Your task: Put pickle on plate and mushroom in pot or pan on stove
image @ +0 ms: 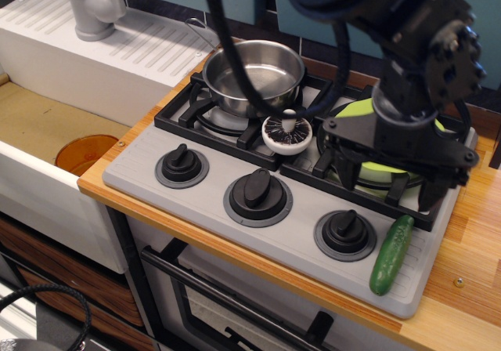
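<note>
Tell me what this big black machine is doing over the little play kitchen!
That black machine is a robot arm. Its end effector, the part that grabs, has two fingers, spread apart, and it holds nothing. The picture comes from one camera looking down at the counter from the front.

Under it is a grey toy stove with three black knobs. On the stove are a shiny steel pot, a toy mushroom lying upside down just in front of the pot, and a lime-green plate partly hidden behind the end effector. A dark green toy pickle lies at the stove's front right corner.

Off to the left are a white sink and a grey tap.
</note>
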Tool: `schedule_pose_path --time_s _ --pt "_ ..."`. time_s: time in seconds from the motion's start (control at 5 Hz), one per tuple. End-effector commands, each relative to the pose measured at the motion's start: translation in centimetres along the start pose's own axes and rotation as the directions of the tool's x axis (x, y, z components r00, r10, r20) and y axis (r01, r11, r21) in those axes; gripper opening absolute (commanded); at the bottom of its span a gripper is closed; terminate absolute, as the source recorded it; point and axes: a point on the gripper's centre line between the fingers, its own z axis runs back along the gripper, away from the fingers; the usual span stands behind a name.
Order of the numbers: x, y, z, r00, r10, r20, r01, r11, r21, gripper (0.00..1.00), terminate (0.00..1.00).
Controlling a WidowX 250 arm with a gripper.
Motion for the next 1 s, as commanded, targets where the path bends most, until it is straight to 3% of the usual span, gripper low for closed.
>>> schedule_pose_path --time_s 0.0,0.6,0.8 --pt "-0.8 -1.0 0.3 0.999 0.009 0.031 -0.008 1.0 -0.024 1.0 0.0" --pt "-1.8 -2.4 -2.4 0.997 0.011 0.079 -0.007 0.999 -0.045 1.0 0.0" --pt "-1.7 -2.3 -2.8 0.996 0.013 0.083 -0.01 0.999 -0.044 0.0 0.0"
